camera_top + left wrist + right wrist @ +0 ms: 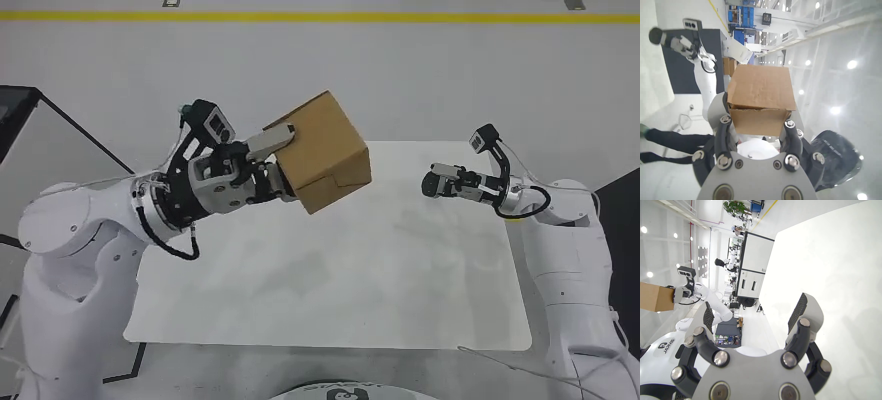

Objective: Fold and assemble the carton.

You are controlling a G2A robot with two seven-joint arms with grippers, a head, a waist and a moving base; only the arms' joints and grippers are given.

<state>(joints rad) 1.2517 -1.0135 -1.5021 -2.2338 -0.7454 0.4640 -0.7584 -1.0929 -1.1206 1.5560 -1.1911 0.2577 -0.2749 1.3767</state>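
The brown carton (325, 148) is folded into a box and hangs tilted in the air over the middle of the table's far side. My left gripper (277, 160) is shut on the carton, one finger on each of two opposite sides near one end. In the left wrist view the carton (761, 94) sits between the fingers (791, 132), with a flap edge showing at its near end. My right gripper (428, 184) stands open and holds nothing, in the air over the table's far right part. In the right wrist view its pads (797, 311) are wide apart, and the carton (656, 298) shows far off.
The white table (400, 290) carries nothing else. A dark frame (40, 115) stands off the table's left side. The floor beyond the far edge has a yellow line (320, 16).
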